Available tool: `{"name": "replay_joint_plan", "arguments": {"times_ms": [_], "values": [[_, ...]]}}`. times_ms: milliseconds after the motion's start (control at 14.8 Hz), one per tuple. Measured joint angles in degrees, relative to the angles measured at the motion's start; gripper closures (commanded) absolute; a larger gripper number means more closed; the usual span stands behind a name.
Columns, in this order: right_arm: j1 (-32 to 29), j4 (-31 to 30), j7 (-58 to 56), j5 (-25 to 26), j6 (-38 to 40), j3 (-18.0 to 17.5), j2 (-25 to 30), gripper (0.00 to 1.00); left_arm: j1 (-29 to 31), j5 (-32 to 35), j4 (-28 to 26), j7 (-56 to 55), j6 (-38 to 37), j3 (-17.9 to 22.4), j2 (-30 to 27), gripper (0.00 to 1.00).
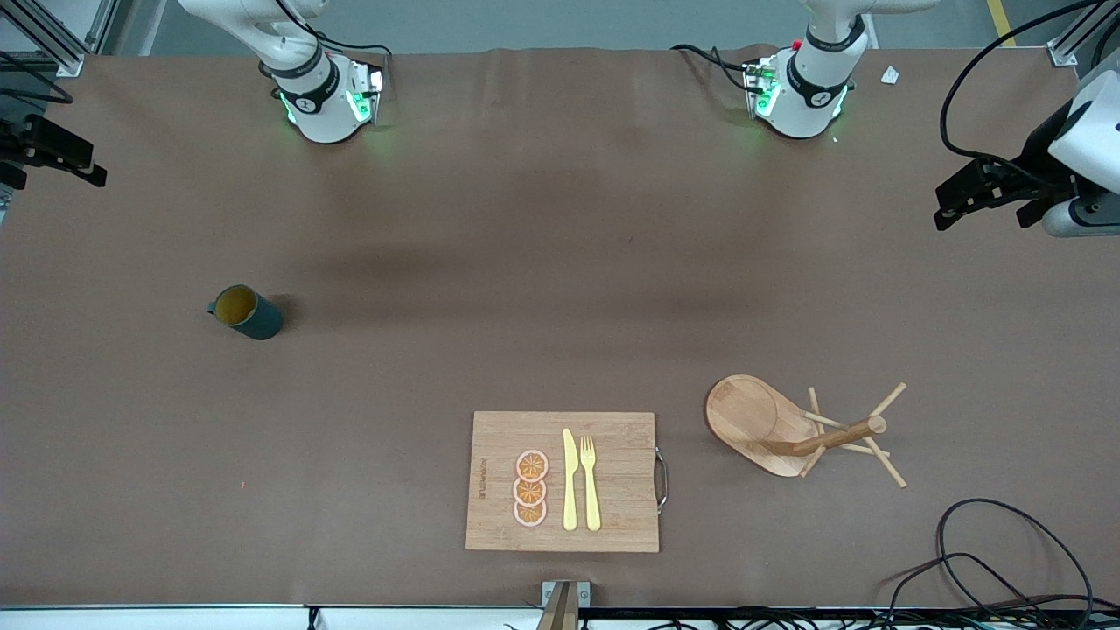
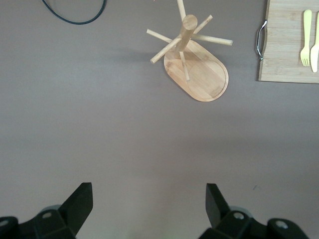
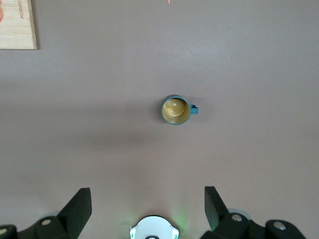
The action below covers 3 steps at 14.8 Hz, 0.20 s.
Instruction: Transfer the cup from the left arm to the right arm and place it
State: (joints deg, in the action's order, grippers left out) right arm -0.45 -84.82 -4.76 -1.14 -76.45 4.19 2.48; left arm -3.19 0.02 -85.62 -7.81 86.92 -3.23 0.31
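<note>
Standing upright on the brown surface (image 1: 542, 262), toward the right arm's end and at mid-height of the front view: the cup (image 1: 248, 312), dark teal outside, ochre inside, touched by nothing. Seen from straight above in the right wrist view, near the centre of that frame, with its small handle showing at the rim.

Hanging high over the right arm's end of the surface, at the edge of the front view: the right gripper (image 1: 61, 157), fingers (image 3: 79, 204) spread wide and holding nothing.

Hanging likewise over the left arm's end: the left gripper (image 1: 980, 199), fingers (image 2: 82, 199) wide apart and empty.

Low in the front view, at the middle: a wooden cutting board (image 1: 612, 481) carrying three orange slices (image 1: 530, 488), a yellow knife (image 1: 570, 481) and a yellow fork (image 1: 591, 481). Just beside the board, toward the left arm's end: a wooden peg stand (image 1: 787, 429).
</note>
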Motion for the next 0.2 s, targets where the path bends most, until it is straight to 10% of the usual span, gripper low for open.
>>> {"name": "replay_joint_plan", "arguments": {"times_ms": [203], "values": [[-0.1, -0.1, 0.0, 0.0, -0.2, 0.2, 0.0, 0.0, 0.0, 0.0, 0.0, 0.0, 0.0, 0.0, 0.1, 0.0]]}}
